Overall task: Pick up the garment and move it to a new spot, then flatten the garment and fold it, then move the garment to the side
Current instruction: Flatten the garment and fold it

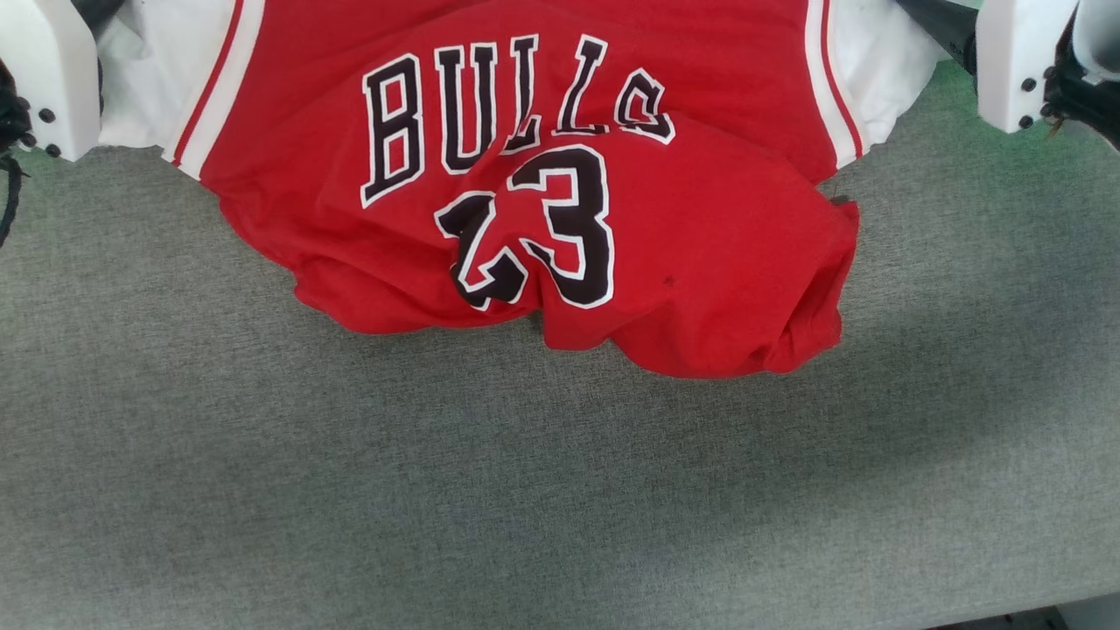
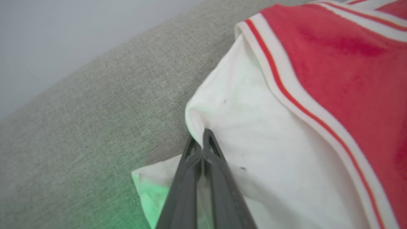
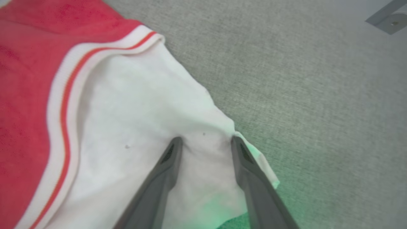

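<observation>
Garment far-centre, pick-up step prob. L gripper clamped on left sleeve; R gripper apart astride right sleeve, needs closing, then lift.

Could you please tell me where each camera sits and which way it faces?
Head view: on the head, facing down at the jersey on the table; left forearm and right forearm at the top corners.
Left wrist view: on the left wrist, facing along the left gripper, shut on a white sleeve.
Right wrist view: on the right wrist, facing along the open right gripper, astride the other sleeve.
Shared: all three show jersey and table.
</observation>
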